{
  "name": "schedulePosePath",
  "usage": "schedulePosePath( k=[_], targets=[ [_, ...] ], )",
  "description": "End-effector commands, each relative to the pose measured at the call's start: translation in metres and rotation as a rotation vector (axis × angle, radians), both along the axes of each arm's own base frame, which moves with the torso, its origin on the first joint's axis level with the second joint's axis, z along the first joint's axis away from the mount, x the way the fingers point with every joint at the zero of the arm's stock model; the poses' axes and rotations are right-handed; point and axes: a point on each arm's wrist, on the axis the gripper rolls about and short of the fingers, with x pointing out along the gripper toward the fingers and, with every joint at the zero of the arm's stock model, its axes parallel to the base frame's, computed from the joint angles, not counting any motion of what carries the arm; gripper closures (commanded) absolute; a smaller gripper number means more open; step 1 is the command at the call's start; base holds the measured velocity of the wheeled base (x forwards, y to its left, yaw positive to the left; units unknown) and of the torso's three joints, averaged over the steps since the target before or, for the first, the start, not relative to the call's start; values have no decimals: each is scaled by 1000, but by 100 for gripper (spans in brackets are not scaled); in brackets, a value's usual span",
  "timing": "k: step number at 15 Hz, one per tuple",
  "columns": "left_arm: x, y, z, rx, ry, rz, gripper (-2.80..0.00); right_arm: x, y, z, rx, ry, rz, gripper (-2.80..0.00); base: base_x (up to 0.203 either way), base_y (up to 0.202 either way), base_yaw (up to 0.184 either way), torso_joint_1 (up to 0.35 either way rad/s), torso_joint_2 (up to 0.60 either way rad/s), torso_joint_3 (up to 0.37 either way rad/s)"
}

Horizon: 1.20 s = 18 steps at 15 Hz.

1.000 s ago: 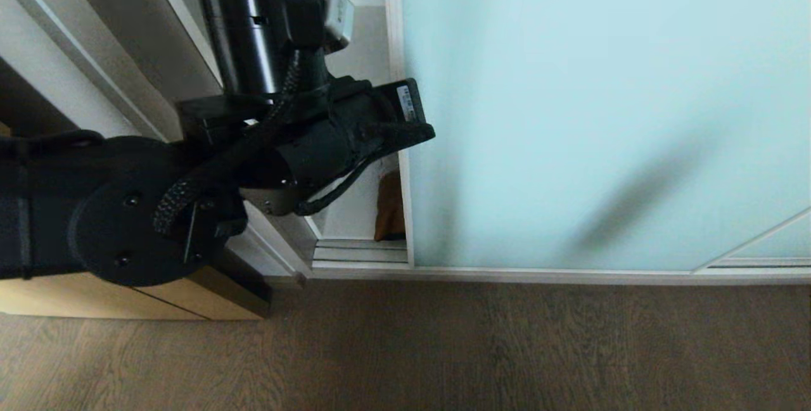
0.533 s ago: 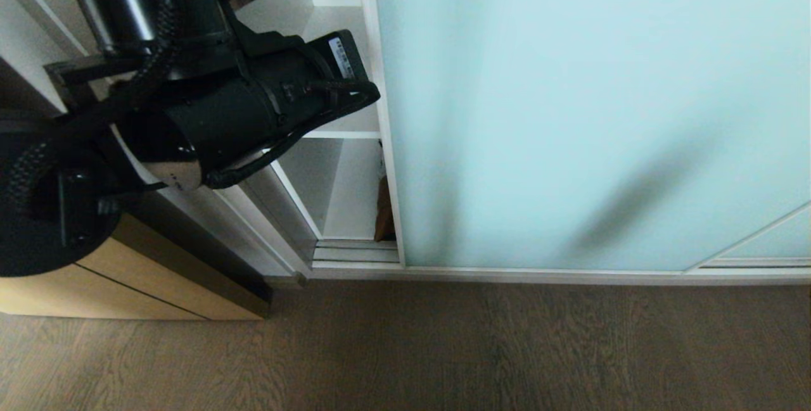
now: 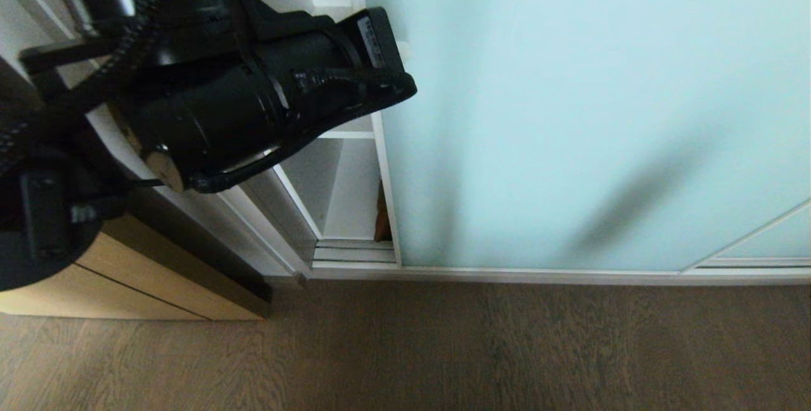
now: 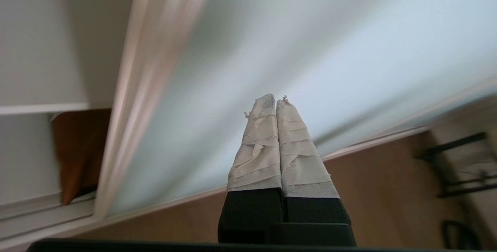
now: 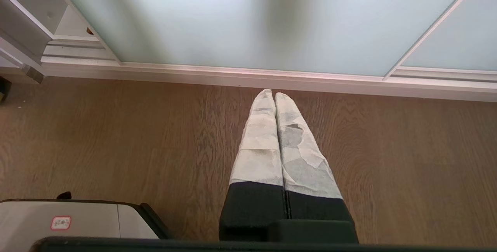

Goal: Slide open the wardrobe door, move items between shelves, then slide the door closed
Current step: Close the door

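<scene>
Slid further left since earlier: sliding wardrobe door (image 3: 570,113), gap now narrow, closing nearly done. Shelves (image 3: 348,135) visible through gap, cushion (image 3: 382,221) on the bottom one. Left gripper (image 4: 276,102) pinched shut, empty, facing glass; right gripper (image 5: 275,96) likewise shut, parked.

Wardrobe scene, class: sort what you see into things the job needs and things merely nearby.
Belongs to the job:
- sliding wardrobe door
- cushion, behind the door's edge
- shelf
- left tool, shut, at the door

Merely nearby:
- wooden floor
- tan wood-grain door
- right tool, shut, over the floor
</scene>
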Motion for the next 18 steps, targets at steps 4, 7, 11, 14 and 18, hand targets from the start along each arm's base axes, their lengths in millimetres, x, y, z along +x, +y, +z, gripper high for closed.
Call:
schedulePosePath(
  k=[4, 7, 11, 14, 18],
  targets=[
    [48, -5, -33, 39, 57, 83, 0, 0, 0, 0, 0, 2, 0, 0, 0, 0, 0, 0, 0, 0],
    [58, 2, -36, 32, 48, 116, 0, 0, 0, 0, 0, 1, 1, 0, 0, 0, 0, 0, 0, 0],
    [64, 10, -38, 35, 54, 140, 0, 0, 0, 0, 0, 1, 1, 0, 0, 0, 0, 0, 0, 0],
    [69, 24, -36, 31, 52, 190, 0, 0, 0, 0, 0, 1, 0, 0, 0, 0, 0, 0, 0, 0],
    [69, 38, -33, 31, 43, 232, 0, 0, 0, 0, 0, 1, 1, 0, 0, 0, 0, 0, 0, 0]
  ],
)
